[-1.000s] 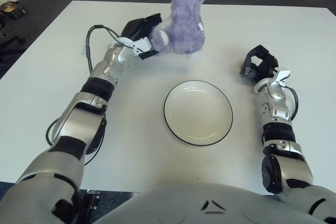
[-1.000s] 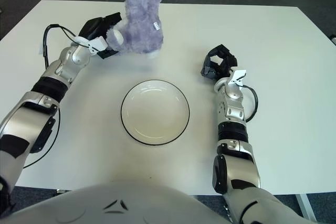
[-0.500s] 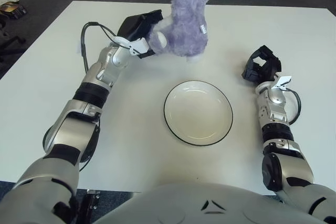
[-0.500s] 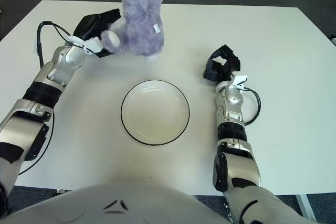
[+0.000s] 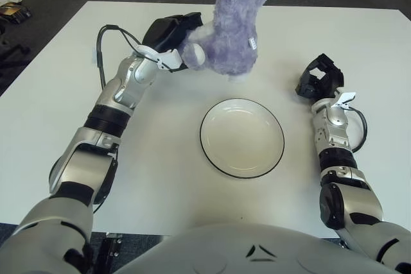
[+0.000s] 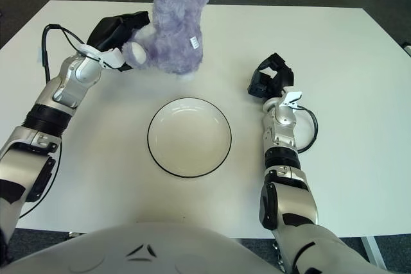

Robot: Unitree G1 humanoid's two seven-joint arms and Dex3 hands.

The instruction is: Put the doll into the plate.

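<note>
**Doll held upright beyond the plate**

While the left arm is reaching forward and slightly inward across the white tabletop (image 5: 58,75), the left hand (image 5: 171,38) is gripping the purple plush doll (image 5: 236,27) by its lower side, fingers closed around it. The doll is standing nearly upright, its long axis vertical, head pointing up and leaning slightly right, on the far side of the black-rimmed plate (image 5: 242,137). The right hand (image 5: 318,79) is showing right of the plate, fingers curled and holding nothing.
</note>
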